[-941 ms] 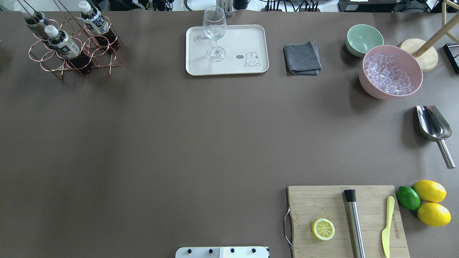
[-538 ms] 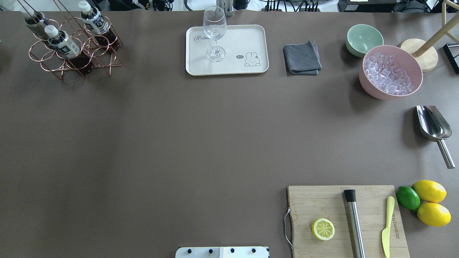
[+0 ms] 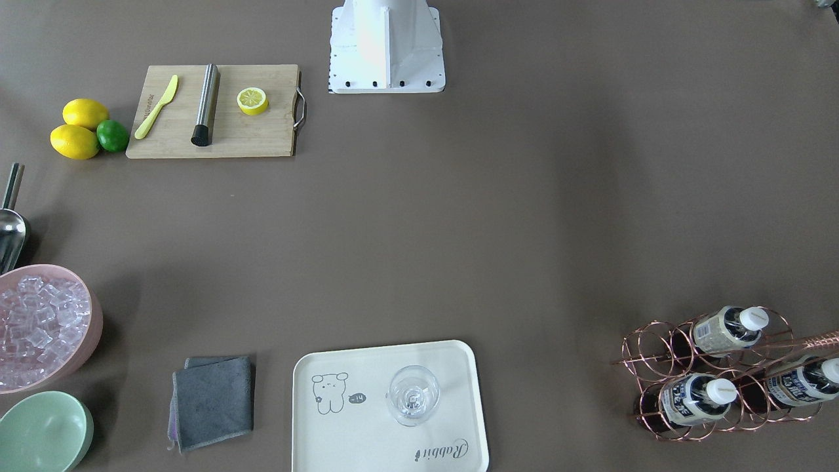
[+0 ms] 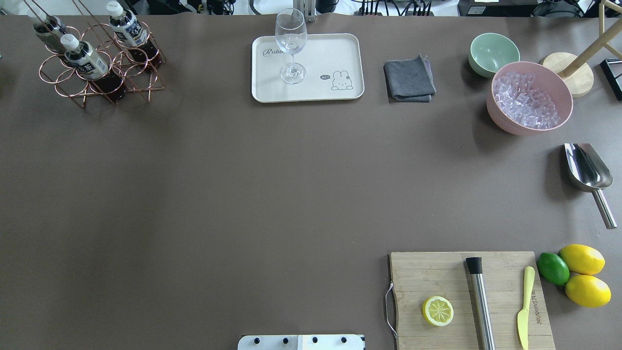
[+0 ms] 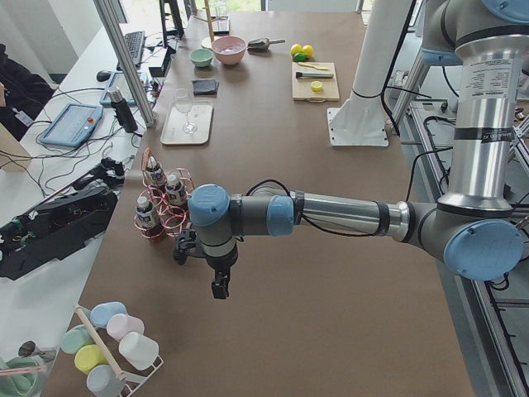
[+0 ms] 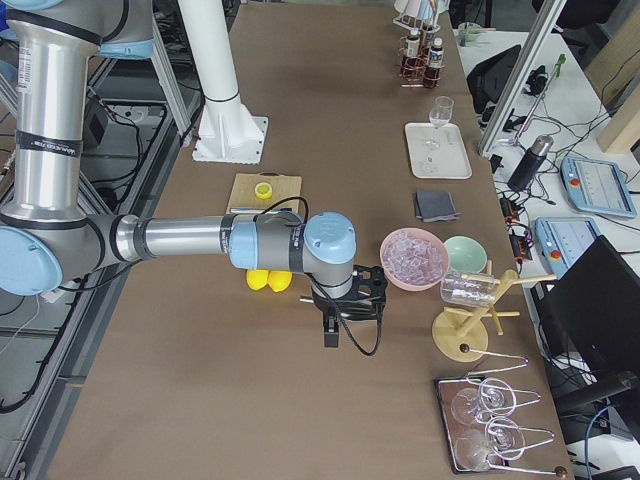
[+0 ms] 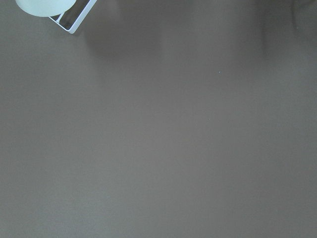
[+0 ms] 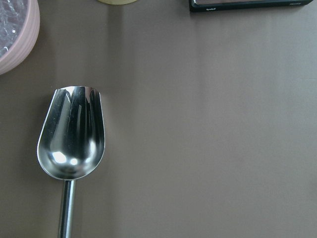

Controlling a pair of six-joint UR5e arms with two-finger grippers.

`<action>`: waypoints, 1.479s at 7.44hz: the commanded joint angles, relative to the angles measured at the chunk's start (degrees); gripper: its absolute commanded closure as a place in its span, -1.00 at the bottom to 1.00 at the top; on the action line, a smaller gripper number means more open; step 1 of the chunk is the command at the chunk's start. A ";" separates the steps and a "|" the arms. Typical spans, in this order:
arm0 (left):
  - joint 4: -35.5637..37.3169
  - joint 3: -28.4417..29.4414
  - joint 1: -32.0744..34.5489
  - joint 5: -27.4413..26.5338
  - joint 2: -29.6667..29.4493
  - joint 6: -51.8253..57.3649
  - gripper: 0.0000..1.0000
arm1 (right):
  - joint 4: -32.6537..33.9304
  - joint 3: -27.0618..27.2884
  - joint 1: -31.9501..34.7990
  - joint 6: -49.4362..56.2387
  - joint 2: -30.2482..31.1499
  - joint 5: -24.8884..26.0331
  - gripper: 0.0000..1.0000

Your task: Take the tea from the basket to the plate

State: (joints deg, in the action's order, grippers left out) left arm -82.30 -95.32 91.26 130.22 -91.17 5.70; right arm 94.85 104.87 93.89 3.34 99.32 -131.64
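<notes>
Soft, even light from above leaves my tabletop (image 4: 243, 194) bright and sharp. The pink bowl (image 4: 529, 97) drops a faint blurred shadow on its side toward me; well apart from it, the basket (image 4: 133, 80) shades little. Near the bowl, the scoop (image 8: 72, 134) shows white glare spots. My left wrist view is dimmer.

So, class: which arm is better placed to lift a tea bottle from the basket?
Left. The left claw hangs beside the basket holding the tea bottles; the right claw is far off, by the pink bowl.

Tea (image 4: 85, 59) in basket (image 4: 54, 74), plate (image 4: 330, 53) apart
</notes>
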 commanded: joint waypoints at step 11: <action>2.23 12.80 -13.41 -0.55 -37.02 49.09 -0.97 | 0.07 -0.19 -0.02 0.00 0.00 0.07 -1.00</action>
State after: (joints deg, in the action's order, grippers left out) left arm -80.92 -91.39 76.83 123.50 -122.83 44.37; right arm 94.83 104.69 93.92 3.34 99.32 -131.58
